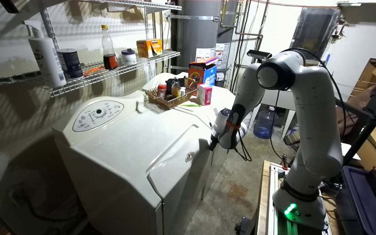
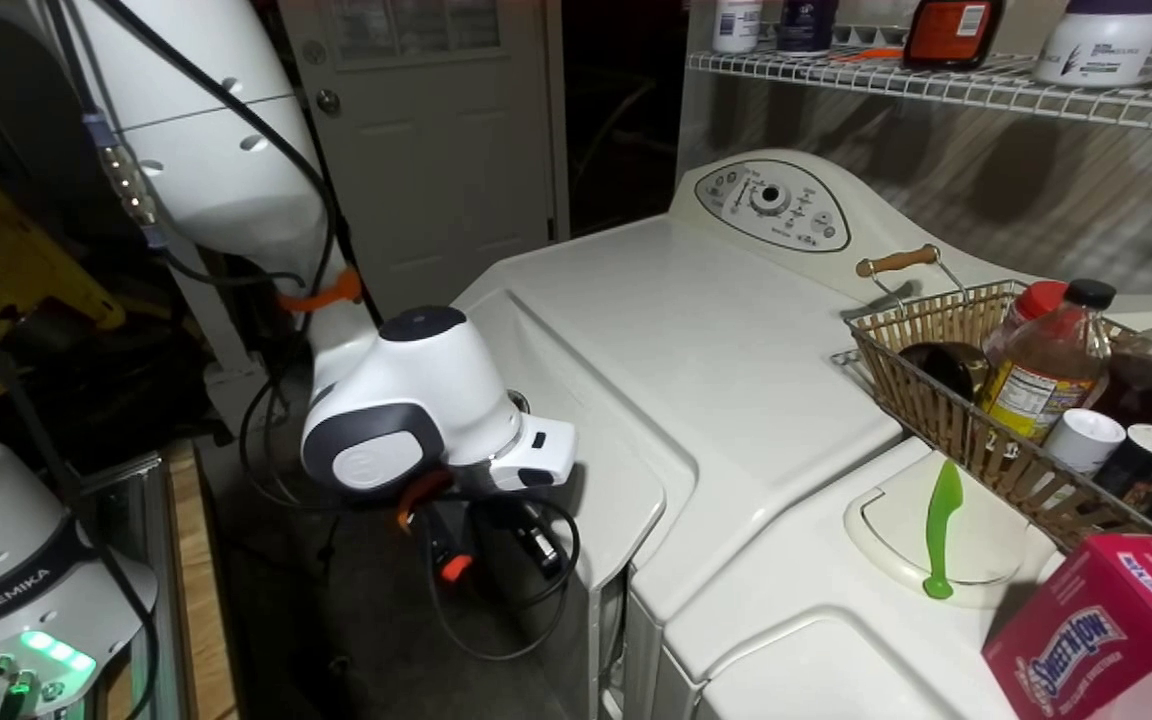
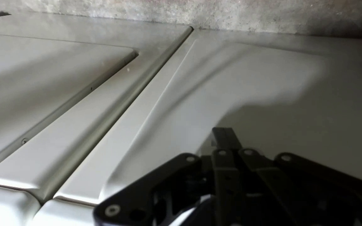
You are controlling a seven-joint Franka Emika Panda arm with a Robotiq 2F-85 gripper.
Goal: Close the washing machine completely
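Observation:
The off-white washing machine [image 1: 126, 130] with its oval dial panel shows in both exterior views [image 2: 716, 330]. Its front door [image 1: 178, 176] stands almost flat against the body. In an exterior view a narrow dark gap runs along the edge of the door [image 2: 616, 510]. My gripper [image 1: 211, 147] points down at the door's upper front, near its far edge. In the wrist view the gripper's [image 3: 226, 133] fingertips are together with nothing between them, over the right-hand front panel [image 3: 174, 125]. Whether they touch it I cannot tell. The fingers are hard to make out behind cables in an exterior view.
A neighbouring white machine [image 2: 786, 560] stands close beside it, with a narrow gap between. It bears a basket of bottles [image 1: 170, 102] and a pink box [image 2: 1076, 640]. A wire shelf [image 1: 90, 76] hangs above. Cables [image 1: 245, 153] dangle from my wrist.

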